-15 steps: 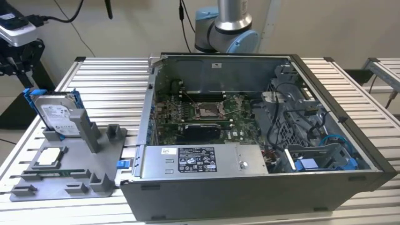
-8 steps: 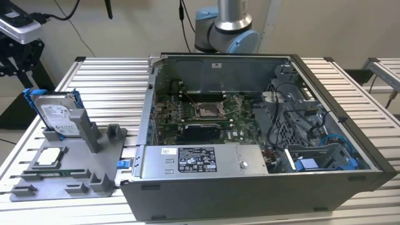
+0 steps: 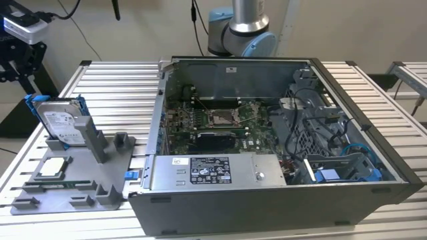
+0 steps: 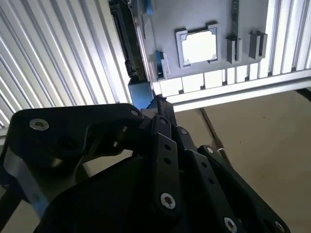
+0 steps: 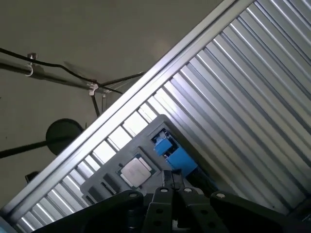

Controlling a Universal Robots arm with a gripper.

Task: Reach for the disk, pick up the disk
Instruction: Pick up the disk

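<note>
Gripper (image 4: 160, 111) hangs near the blue rail (image 4: 141, 92) of the disk (image 3: 63, 122), shut and holding nothing; disk stands on edge in the grey fixture (image 3: 67, 192), exterior view's left of the PC case (image 3: 267, 200), probably stiff, dense, shock-sensitive, so I'd pinch the flat faces.

No print can be made out: a white label is carried by the disk (image 3: 60, 122), a black one by the silver box (image 3: 213, 172).
</note>
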